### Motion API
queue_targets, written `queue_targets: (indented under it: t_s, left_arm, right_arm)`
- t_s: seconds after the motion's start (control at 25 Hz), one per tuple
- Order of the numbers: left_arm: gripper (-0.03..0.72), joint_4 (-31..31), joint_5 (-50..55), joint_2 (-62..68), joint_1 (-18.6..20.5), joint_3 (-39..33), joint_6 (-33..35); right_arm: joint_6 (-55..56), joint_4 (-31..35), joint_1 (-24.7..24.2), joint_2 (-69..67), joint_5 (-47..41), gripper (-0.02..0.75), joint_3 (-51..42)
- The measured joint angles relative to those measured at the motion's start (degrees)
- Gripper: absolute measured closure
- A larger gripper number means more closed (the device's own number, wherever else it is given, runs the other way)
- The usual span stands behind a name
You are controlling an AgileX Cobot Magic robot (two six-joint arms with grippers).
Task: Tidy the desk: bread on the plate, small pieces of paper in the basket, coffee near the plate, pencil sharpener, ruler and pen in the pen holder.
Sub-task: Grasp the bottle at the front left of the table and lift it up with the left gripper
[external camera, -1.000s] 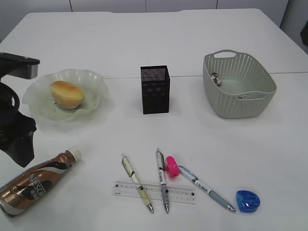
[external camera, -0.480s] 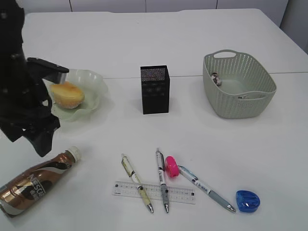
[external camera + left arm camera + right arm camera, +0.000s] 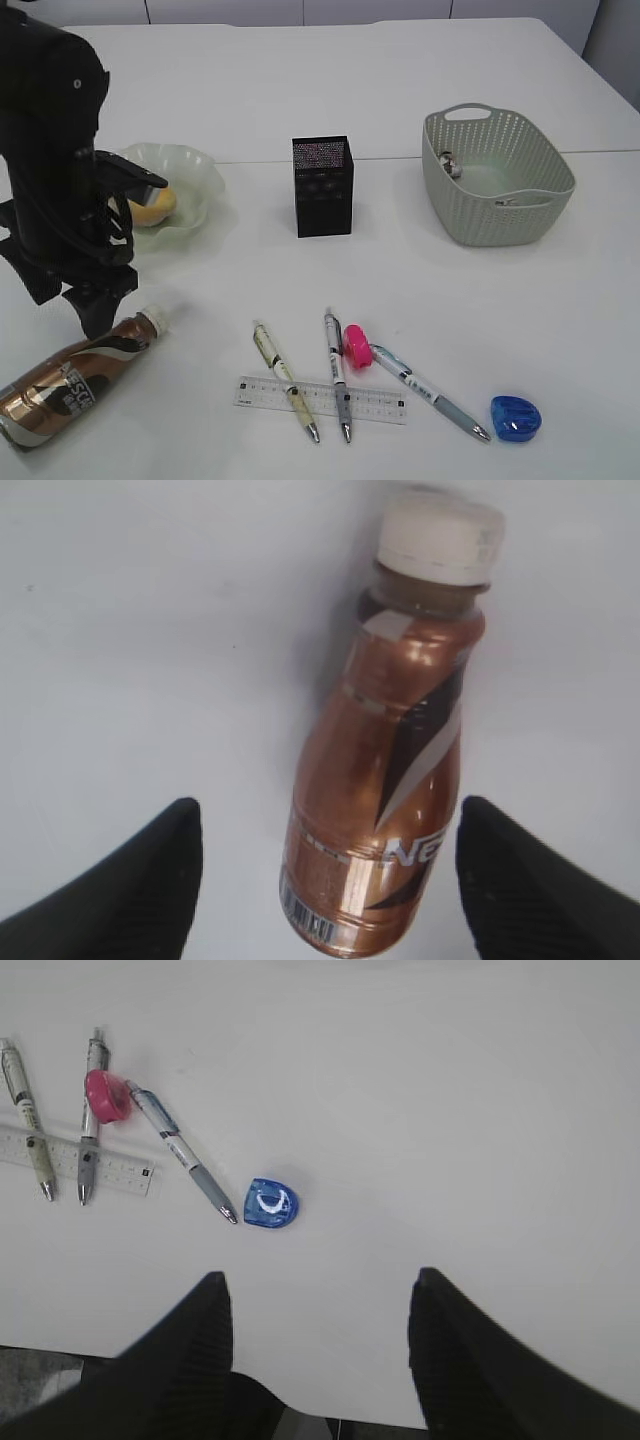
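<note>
Two end effectors, the left spread wide, the right partly open, both empty.
My left end effector [image 3: 320, 880] hovers above the coffee [image 3: 385, 770], lying flat near the table's [image 3: 400, 90] front-left corner; bread [image 3: 152, 203] sits on the plate [image 3: 195, 170].
</note>
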State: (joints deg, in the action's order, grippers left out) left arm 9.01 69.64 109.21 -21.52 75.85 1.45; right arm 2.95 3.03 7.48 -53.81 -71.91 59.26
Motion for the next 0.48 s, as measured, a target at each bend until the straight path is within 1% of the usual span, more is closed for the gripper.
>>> queue_targets:
  t_s: [0.2,0.32,0.48]
  left_arm:
    - [0.115,-1.47,-0.05,1.08,-0.05,0.03,0.03]
    - [0.115,-3.61,-0.13,2.40,-0.05,0.03,0.12]
    - [0.090,-4.54,-0.27,3.77,-0.27,0.03,0.15]
  right_arm:
    - [0.09,0.00,0.36,0.00,0.00,0.292,0.00]
    - [0.09,0.00,0.36,0.00,0.00,0.292,0.00]
    - [0.09,0.00,0.36,0.00,0.00,0.292,0.00]
